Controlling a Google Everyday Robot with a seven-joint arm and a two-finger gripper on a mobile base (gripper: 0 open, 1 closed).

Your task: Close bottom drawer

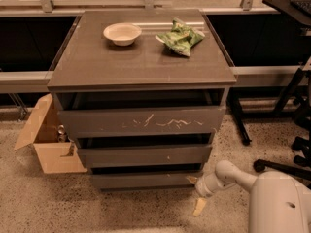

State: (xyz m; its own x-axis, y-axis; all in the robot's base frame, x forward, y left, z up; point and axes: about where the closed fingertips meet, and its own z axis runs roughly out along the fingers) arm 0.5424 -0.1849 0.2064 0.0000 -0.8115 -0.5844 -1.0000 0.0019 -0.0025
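Where the cabinet meets the floor, I see the bottom drawer (pixel 143 180), the lowest and narrowest of three dark grey-brown fronts, plain and unmarked, with a dark strip of shadow along its upper edge. At its right end sits the gripper (pixel 196 193), low and just off the front's corner. Its two pale fingers are spread apart and hold nothing: one fingertip (pixel 192 179) reaches up against the drawer's right corner, though I cannot tell whether it touches, and the other points down toward the floor. The white arm (pixel 234 175) runs back to the right into the robot's body (pixel 279 205) at the lower right edge.

Above the bottom drawer is the middle front (pixel 145 155) with a small white speck, then the tallest front (pixel 141 122) with white scratches. On the cabinet top (pixel 97 67) stand a pale bowl (pixel 122 33) and, to its right, a crumpled green bag (pixel 181 38), apart from each other. An open cardboard box (pixel 48 152) sits on the speckled floor beside the cabinet's left side.
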